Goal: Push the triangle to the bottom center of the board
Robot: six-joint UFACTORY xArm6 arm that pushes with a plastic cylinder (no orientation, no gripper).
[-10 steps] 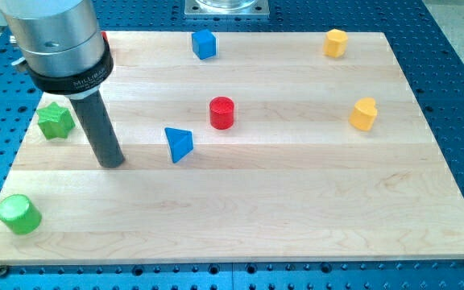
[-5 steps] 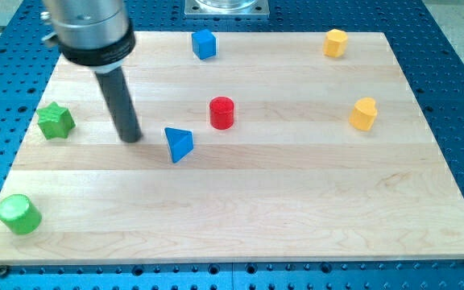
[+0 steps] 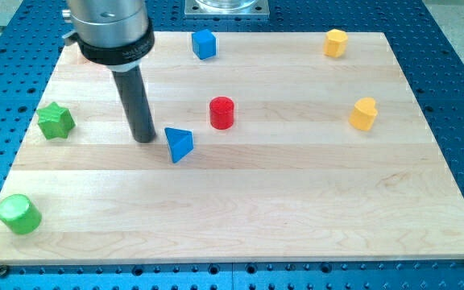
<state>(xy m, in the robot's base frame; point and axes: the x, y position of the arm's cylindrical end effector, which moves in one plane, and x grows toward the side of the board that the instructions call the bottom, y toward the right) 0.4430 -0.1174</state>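
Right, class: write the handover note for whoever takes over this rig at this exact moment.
My tip sits on the board, just to the view's left of the blue triangle, close beside it; contact cannot be confirmed.
The blue triangle lies left of centre, about mid-height, with the red cylinder up and to its right.
Done: nothing yet; the triangle is not at the bottom centre.
Left: probably bring the tip round above the triangle, then push it down and slightly right.

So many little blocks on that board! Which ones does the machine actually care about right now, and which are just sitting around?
In the job:
blue triangle
my tip, just to the triangle's left in the view
board, whose bottom center is the goal

Just lying about:
red cylinder
blue cube
green star
green cylinder
two yellow blocks
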